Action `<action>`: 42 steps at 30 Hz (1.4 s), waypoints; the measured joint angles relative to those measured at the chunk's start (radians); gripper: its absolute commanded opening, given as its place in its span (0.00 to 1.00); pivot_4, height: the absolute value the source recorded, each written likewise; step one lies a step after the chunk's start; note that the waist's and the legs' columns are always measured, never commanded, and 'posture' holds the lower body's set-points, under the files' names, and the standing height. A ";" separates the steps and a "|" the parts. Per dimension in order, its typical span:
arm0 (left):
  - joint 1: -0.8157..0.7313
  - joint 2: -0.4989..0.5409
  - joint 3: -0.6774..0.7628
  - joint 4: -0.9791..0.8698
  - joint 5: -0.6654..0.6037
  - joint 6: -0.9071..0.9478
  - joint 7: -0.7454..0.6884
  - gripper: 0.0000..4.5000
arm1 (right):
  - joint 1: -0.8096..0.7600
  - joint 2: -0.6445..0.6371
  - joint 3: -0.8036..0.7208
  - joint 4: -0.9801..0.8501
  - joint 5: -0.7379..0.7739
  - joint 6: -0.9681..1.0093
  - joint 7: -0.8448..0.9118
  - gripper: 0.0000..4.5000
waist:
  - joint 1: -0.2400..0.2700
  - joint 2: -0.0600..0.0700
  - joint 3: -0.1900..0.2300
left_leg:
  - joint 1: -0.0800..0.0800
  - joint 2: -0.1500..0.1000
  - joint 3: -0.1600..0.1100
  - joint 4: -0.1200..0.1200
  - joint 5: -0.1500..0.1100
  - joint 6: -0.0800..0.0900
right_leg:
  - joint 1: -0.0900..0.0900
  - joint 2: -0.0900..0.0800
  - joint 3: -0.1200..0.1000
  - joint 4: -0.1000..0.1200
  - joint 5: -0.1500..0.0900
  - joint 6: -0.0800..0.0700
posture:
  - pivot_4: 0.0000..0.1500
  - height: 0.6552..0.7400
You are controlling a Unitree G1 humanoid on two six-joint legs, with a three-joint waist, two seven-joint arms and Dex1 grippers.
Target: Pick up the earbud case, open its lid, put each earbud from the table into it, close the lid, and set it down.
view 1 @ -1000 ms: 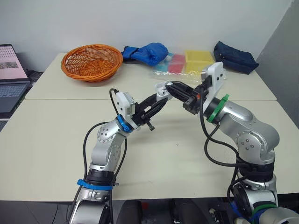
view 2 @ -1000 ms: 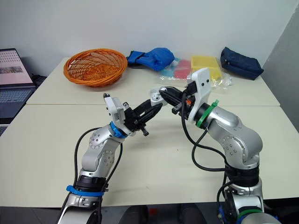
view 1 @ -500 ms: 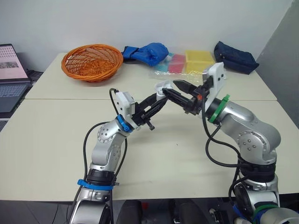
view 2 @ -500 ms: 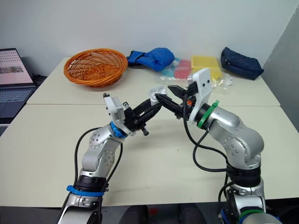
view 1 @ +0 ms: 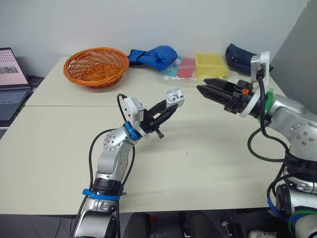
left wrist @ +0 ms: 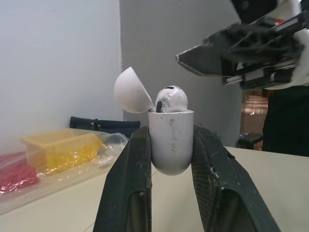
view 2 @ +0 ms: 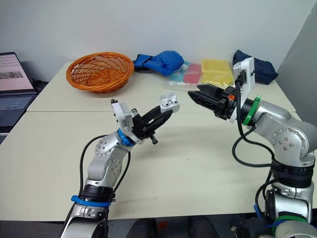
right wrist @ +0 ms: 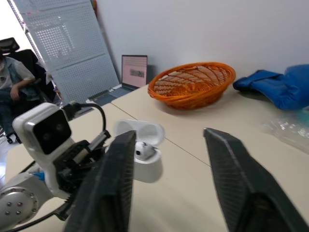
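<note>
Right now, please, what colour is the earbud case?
The earbud case is white; left wrist view shows it best.

head pair: forward-down over table (view 1: 198, 163) | wrists: close, both on earbud case (left wrist: 170, 140)

I am looking down over a near cream table (view 1: 54, 153) butting against a far table (view 1: 64, 94). A white wall (view 1: 148, 22) is closing off the far side, and a grey partition (view 1: 299, 44) is rising at the right. An orange basket (view 1: 96, 66), blue cloth (view 1: 156, 55), yellow box (view 1: 210, 64) and navy pouch (view 2: 265, 72) are sitting along the far edge. A laptop (view 1: 11, 74) is standing open at the left.
</note>
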 measured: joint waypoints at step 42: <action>-0.006 -0.013 -0.033 -0.049 -0.017 0.044 0.009 0.17 | -0.161 0.059 0.199 0.068 -0.253 -0.013 0.138 0.01 | 0.000 0.001 0.001 | -0.001 0.000 0.000 0.000 0.000 0.000 | -0.001 0.000 0.000 0.000 0.000 0.000 | 1.00 1.00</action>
